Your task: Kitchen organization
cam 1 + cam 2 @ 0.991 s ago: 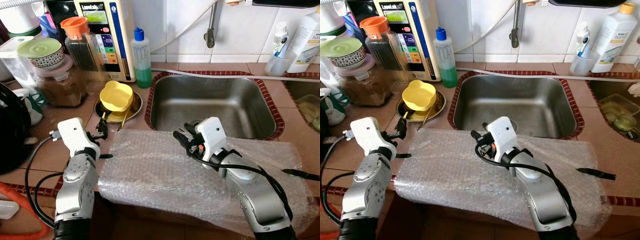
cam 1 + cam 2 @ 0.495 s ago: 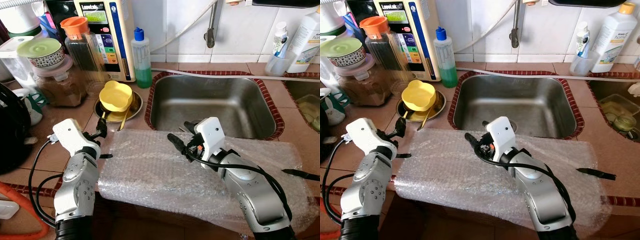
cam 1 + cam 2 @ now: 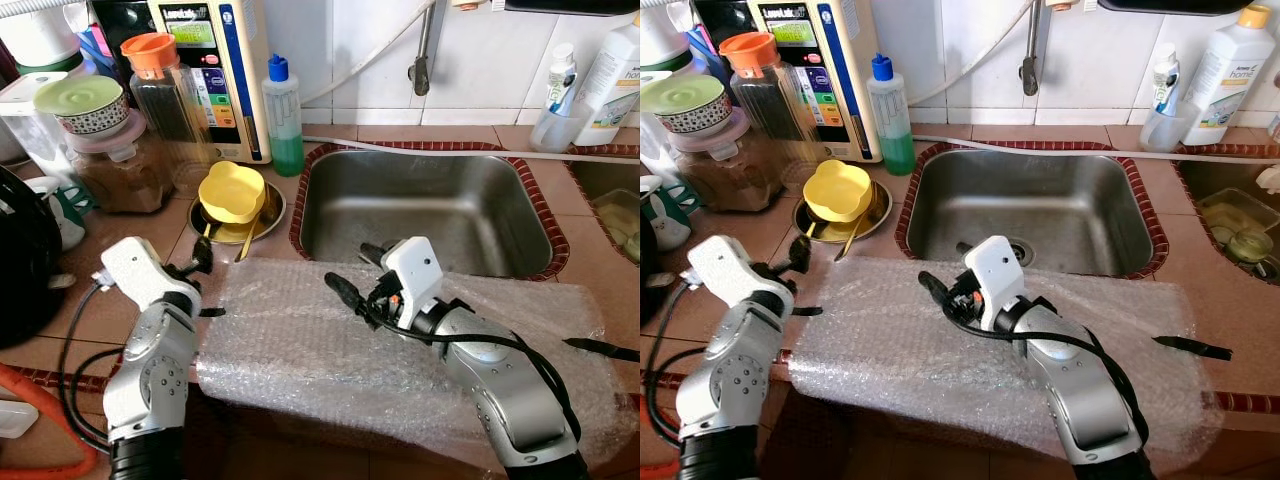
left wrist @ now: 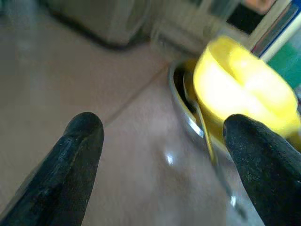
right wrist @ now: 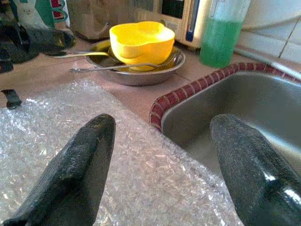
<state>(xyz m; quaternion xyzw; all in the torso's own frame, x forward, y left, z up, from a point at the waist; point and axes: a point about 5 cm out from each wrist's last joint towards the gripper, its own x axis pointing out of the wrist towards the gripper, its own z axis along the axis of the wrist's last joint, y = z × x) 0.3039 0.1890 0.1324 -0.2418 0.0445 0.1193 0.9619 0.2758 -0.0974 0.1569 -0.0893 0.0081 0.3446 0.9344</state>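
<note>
The kitchen counter point(image 3: 100, 300) was cluttered, and by my reading the organizing had hardly begun. A wide bubble wrap sheet point(image 3: 330, 345) lay across its front edge, just before the sink point(image 3: 420, 200), with nothing lifted or folded. Behind it at the wall stood the water purifier point(image 3: 215, 60), a brown-filled jar point(image 3: 125, 170) with a patterned bowl point(image 3: 85, 105) stacked on top, an orange-capped jar point(image 3: 160, 85) and a green soap bottle point(image 3: 284, 120). Nearer the sheet's left end sat a steel dish point(image 3: 265, 215) holding the yellow bowl point(image 3: 232, 190) and a spoon point(image 5: 117, 67) (the likeliest things to be put away next, I judged).

The right gripper point(image 3: 358, 275) hovered over the sheet near the sink's rim, its fingers point(image 5: 80, 165) spread apart and holding nothing. The left gripper point(image 3: 200, 262) was beside the steel dish, pointed at it, fingers point(image 4: 75, 160) also parted and empty. A black strip point(image 3: 600, 348) lay on the sheet's far right end. Every item seemed yet to be sorted.
</note>
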